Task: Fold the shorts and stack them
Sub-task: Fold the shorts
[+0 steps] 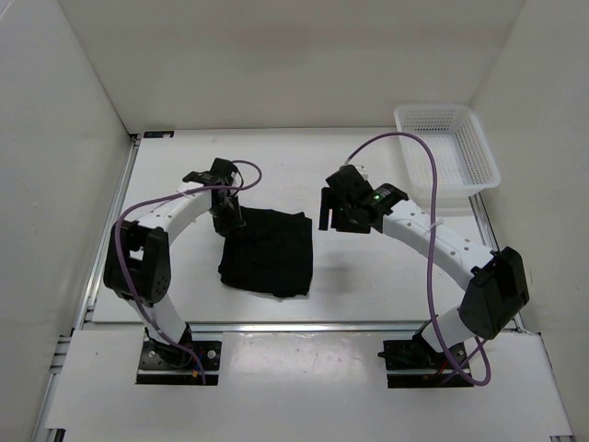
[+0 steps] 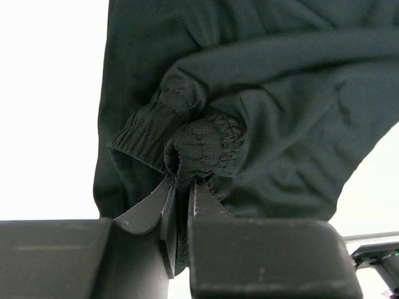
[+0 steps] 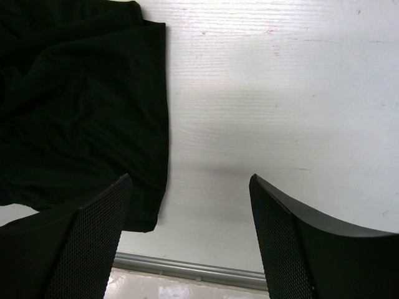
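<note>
The shorts [image 2: 280,124] bunch, pinched between the left gripper [image 2: 184,189] fingers

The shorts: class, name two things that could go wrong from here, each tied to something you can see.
1. The left gripper pinches only a bunched bit of waistband on the shorts; lifted, it may slip out or drag the folded layers apart.
2. The right gripper hangs open over bare table beside the cloth's edge, so nothing holds that side down.
</note>
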Robot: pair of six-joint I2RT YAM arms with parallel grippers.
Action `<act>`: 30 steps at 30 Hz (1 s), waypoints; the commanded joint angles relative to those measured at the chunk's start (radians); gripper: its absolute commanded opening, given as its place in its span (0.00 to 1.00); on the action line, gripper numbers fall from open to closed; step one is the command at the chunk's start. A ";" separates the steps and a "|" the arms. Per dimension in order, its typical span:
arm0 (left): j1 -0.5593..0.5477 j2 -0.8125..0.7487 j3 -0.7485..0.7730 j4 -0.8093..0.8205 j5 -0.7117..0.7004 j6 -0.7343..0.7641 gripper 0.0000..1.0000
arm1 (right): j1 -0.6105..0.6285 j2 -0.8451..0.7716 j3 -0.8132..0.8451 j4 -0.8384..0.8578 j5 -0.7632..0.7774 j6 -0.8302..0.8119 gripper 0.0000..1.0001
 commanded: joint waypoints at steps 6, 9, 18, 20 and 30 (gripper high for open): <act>-0.071 -0.143 0.232 -0.194 -0.132 -0.008 0.11 | -0.030 -0.035 -0.015 -0.004 0.010 -0.023 0.81; -0.080 -0.095 0.307 -0.205 -0.143 0.004 0.11 | -0.040 -0.035 -0.025 -0.004 0.010 -0.023 0.81; -0.018 0.156 0.385 -0.205 -0.238 0.007 0.11 | -0.040 -0.055 -0.057 -0.013 0.010 -0.023 0.81; 0.046 0.176 0.372 -0.214 -0.238 -0.004 0.28 | -0.049 -0.064 -0.070 -0.022 0.010 -0.014 0.82; 0.193 -0.010 0.309 -0.226 -0.283 -0.021 0.94 | -0.049 -0.092 -0.113 -0.022 0.016 -0.014 0.87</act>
